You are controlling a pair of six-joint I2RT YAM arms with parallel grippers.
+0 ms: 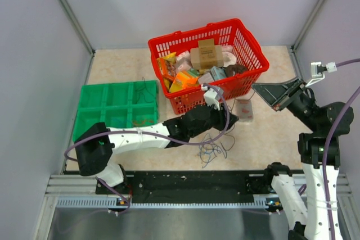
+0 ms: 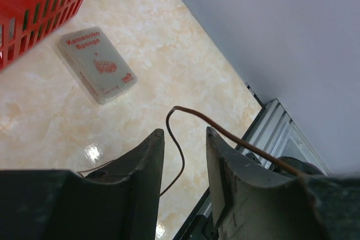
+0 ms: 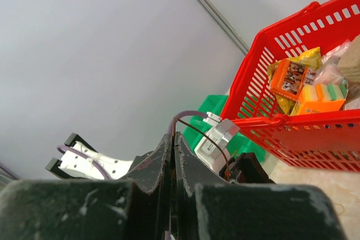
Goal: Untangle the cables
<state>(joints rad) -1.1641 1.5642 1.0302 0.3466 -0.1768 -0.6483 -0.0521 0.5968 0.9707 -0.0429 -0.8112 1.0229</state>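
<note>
Beside the red mesh basket [image 1: 185, 102], left gripper [image 2: 184, 133] gapes around a thin brown cable [image 2: 225, 132]; right gripper [image 3: 173, 136] pinches one.

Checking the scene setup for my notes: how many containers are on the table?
2. A red basket at the back centre, and a green divided tray to its left. A smaller one could be hidden under the left arm.
</note>
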